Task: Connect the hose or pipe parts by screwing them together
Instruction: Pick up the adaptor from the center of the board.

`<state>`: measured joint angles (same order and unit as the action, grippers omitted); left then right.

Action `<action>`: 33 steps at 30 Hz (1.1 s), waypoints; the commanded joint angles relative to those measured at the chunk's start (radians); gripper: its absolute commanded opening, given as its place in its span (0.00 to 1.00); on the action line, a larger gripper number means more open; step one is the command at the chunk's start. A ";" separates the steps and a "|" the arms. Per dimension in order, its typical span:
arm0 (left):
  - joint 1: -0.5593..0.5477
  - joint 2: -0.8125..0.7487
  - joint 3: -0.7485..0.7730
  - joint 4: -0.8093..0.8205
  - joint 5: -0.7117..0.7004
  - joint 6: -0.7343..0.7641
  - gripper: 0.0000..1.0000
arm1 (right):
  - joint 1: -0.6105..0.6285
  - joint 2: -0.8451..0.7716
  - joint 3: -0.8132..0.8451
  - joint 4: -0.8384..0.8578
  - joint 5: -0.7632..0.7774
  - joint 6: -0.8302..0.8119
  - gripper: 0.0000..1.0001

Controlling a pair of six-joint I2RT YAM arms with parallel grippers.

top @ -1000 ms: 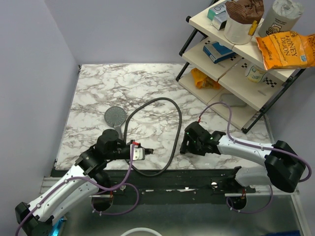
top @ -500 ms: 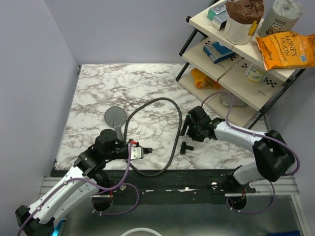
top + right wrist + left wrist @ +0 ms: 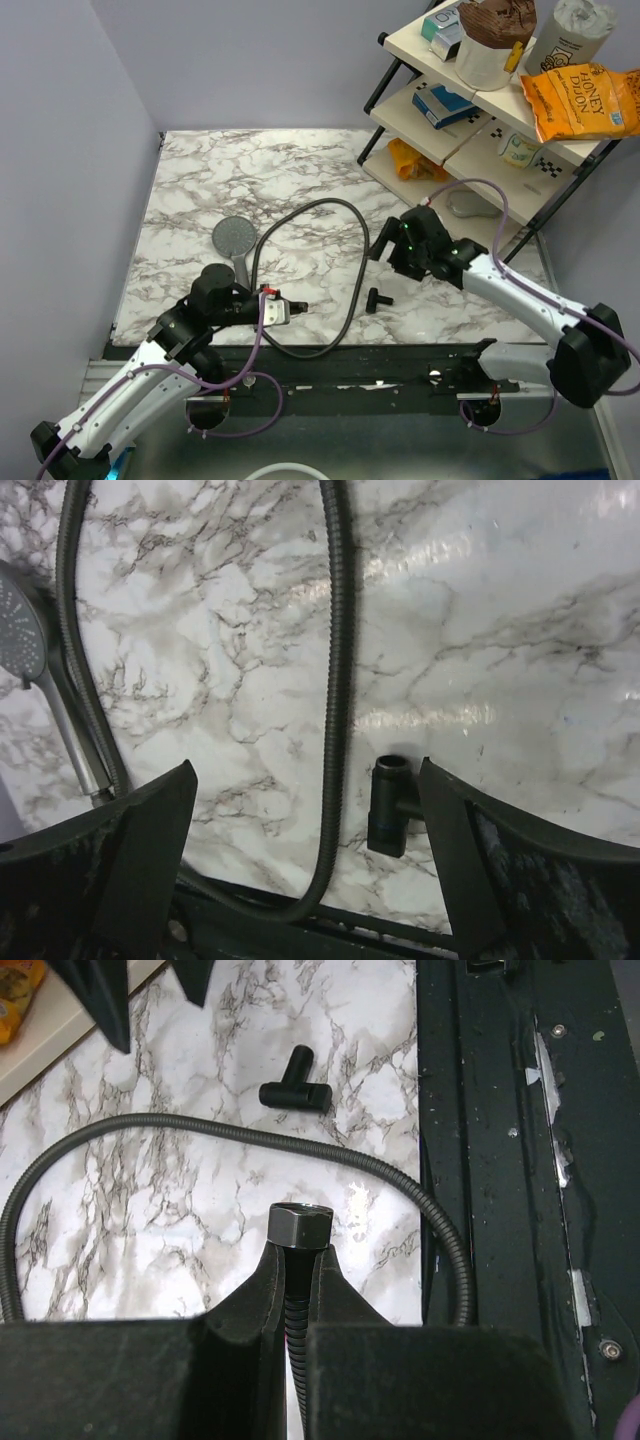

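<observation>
Lab-type robot cell, marble-look tabletop, shelf rack w/ snack pkgs, plain walls

Bright, even light (glare on marble)

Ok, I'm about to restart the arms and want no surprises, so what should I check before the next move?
1. Left claw shut on the hose end nut: ok.
2. Right claw open and empty: ok.
3. Black T-shaped fitting lying loose on the marble table, clear of both claws: ok.
4. Hose loop lying flat, no knots: ok.
5. Shower head handle joined to the hose: cannot tell, the left arm hides its end.
</observation>
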<state>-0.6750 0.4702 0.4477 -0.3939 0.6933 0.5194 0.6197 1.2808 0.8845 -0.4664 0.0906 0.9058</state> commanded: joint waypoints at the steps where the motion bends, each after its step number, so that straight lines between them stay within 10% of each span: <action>1: 0.008 -0.015 0.009 0.023 0.040 0.005 0.00 | -0.003 -0.110 -0.178 0.001 -0.124 0.217 1.00; 18: 0.008 -0.012 0.019 0.046 0.041 -0.033 0.00 | -0.002 -0.023 -0.315 0.169 -0.118 0.346 1.00; 33: 0.009 -0.070 0.039 0.020 0.041 -0.050 0.00 | -0.038 0.287 0.106 0.040 -0.026 0.076 1.00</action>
<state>-0.6693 0.4114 0.4541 -0.3840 0.7010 0.4774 0.5896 1.4940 0.8871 -0.3534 0.0097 1.1019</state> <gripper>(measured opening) 0.099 0.998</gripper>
